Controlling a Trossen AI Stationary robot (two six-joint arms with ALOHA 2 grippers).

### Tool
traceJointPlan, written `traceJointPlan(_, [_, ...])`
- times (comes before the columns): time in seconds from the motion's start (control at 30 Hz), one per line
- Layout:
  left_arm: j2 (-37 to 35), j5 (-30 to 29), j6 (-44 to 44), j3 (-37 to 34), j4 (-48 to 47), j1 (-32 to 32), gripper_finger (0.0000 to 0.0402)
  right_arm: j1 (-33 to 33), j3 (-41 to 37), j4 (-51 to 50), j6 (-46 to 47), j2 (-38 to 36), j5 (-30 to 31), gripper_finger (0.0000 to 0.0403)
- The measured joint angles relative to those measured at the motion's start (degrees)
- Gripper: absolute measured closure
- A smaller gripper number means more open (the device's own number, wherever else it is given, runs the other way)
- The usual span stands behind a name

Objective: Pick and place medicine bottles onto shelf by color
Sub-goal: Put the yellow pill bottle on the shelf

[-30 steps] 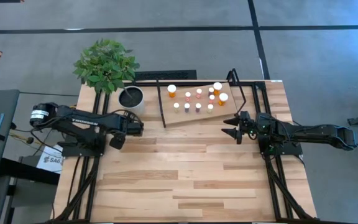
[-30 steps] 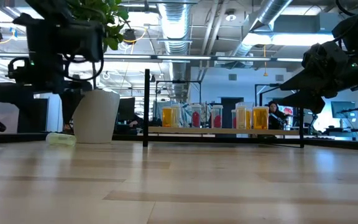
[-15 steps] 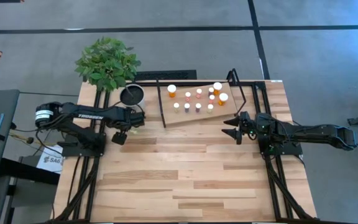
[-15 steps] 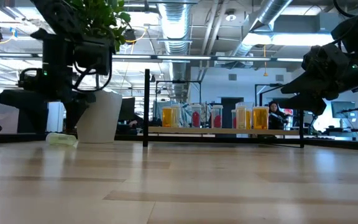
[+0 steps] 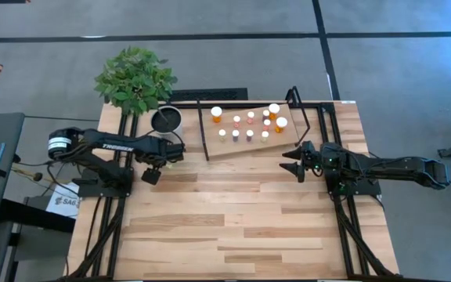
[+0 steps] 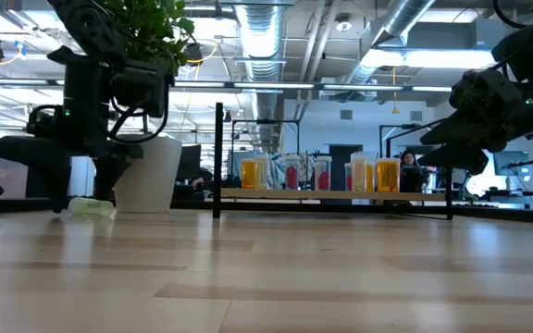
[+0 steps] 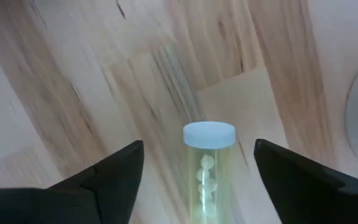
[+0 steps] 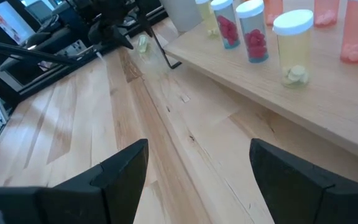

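A pale medicine bottle (image 7: 209,177) with a white cap lies on its side on the tabletop, also seen in the low view (image 6: 91,207). My left gripper (image 7: 199,149) points down over it, open, with one finger on each side and a gap to both. In the high view that gripper (image 5: 161,157) hides the bottle. The shelf (image 5: 241,146) stands at the far middle of the table and carries several upright orange, red and pale bottles (image 5: 249,124). My right gripper (image 5: 290,162) hovers open near the shelf's right end, holding nothing.
A white plant pot (image 5: 165,120) with a leafy plant (image 5: 135,78) stands just beyond my left gripper, between it and the shelf's left black upright (image 5: 203,133). The wide near half of the plank tabletop (image 5: 233,227) lies bare.
My left gripper has swung a little toward the table's right edge and come down over the lying pale bottle, staying open. The plant pot beside it has shifted slightly. My right arm has kept still.
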Motion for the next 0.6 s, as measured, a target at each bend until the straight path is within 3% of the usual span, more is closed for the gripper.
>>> traceJointPlan(0.6, [1.54,2.07,4.45,0.00,0.60,-3.39,0.0317,0.00,-0.02,-0.90,-0.02,0.00,-0.01,0.0102])
